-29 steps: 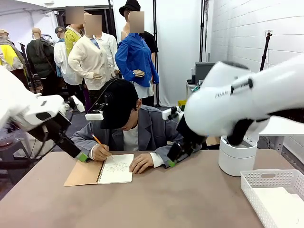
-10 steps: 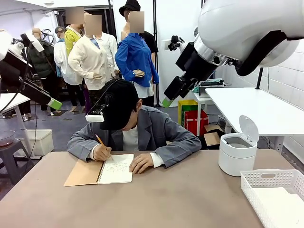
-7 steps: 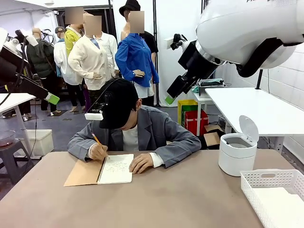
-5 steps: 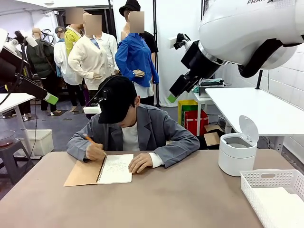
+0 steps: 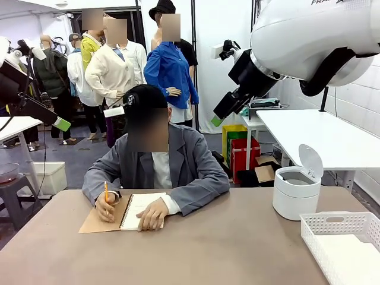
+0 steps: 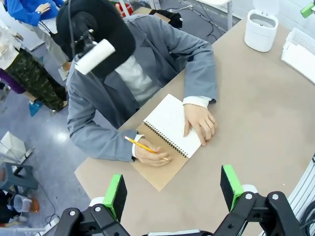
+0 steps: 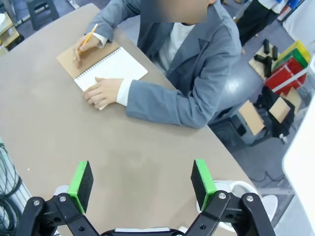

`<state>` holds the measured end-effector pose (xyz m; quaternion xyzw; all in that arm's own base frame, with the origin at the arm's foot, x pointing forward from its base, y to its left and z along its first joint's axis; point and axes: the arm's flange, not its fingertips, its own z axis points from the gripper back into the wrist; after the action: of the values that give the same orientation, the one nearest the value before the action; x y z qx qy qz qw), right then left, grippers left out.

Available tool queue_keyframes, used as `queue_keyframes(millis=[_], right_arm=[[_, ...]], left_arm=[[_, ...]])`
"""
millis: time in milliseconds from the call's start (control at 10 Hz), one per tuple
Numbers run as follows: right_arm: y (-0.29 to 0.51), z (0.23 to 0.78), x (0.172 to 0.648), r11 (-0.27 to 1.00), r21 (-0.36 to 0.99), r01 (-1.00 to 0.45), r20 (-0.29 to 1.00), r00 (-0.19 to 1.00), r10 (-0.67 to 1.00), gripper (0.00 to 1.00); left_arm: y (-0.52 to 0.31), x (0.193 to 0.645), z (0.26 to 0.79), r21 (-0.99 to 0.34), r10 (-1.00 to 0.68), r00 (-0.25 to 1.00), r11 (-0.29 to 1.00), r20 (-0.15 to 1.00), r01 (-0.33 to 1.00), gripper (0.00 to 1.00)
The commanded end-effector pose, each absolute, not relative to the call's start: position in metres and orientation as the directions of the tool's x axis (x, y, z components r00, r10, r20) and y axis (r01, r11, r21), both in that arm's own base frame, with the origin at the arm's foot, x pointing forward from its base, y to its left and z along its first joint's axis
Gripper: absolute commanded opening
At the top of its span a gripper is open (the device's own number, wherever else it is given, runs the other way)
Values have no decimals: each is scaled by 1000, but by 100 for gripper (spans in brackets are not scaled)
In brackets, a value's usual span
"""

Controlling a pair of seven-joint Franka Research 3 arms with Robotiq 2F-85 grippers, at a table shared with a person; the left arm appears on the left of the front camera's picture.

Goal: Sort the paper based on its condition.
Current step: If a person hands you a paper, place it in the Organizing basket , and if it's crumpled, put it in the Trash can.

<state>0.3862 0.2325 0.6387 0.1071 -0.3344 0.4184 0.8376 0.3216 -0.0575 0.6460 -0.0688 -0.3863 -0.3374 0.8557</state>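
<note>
At the far left your left hand [image 5: 62, 123] hangs high off the counter [image 5: 225, 249], its green fingers [image 6: 116, 194] spread wide with nothing between them. It has barely shifted in the last second.

Below it, the person [image 5: 160, 166] now sits upright; a moment ago they were bent over, writing. Their pencil hand [image 5: 105, 209] has slid off the page onto the folded-back brown cover [image 5: 92, 224], with the pencil [image 5: 106, 192] standing upright. Their other hand [image 5: 152, 215] lies flat on the white page of the notebook [image 5: 138, 202]. The notebook is where it was, its spiral spine running from the person toward your side and the page to the right of the spine.

Your right hand [image 5: 218, 119] is raised above and right of the person, spread and empty, and has crept slightly up and right.

On the counter further right stands a white bin [image 5: 294, 202] with its lid flipped up. At the right edge, the paper [image 5: 351, 256] lies flat inside the white basket [image 5: 332, 224]. The frame cuts it off, so you cannot tell its long axis. Nothing stands between the notebook and the basket.
</note>
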Motion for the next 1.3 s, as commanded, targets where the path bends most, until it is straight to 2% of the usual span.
queue_keyframes(millis=[0,700,1200], right_arm=[[229,640,389,623,-131,-771,651,407,640,100],[223,653,374,651,-57,-757,646,470,602,100],[216,663,360,664,-57,-746,652,476,590,100]], left_arm=[[-56,320,652,166,-530,494,779,690,605,100],[-53,318,656,182,-534,496,784,685,593,100],[-51,319,657,188,-542,496,780,679,596,100]])
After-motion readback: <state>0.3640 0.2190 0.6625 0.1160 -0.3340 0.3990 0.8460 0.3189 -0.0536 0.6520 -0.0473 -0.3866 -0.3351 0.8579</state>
